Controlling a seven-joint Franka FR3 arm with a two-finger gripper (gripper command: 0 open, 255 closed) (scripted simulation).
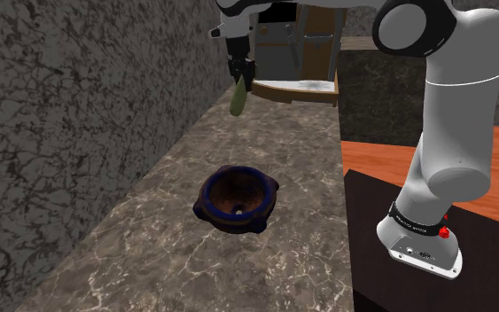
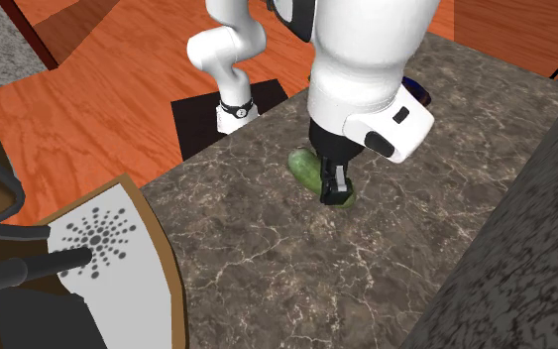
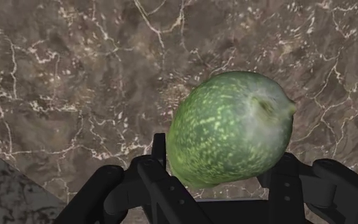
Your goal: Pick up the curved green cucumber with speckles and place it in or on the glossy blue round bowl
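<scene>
Gripper (image 1: 240,73) clenched on speckled green cucumber (image 1: 237,99), held above counter (image 1: 283,142) beside wall (image 1: 79,106); blue bowl (image 1: 210,191) well apart, open counter between.

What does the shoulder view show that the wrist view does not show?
Extra in the shoulder view: the blue bowl on the counter, the white arm and its black stand. Extra in the wrist view: the pale speckles and tip of the cucumber, seen close. Both: the gripper clasping the cucumber above the counter.
</scene>
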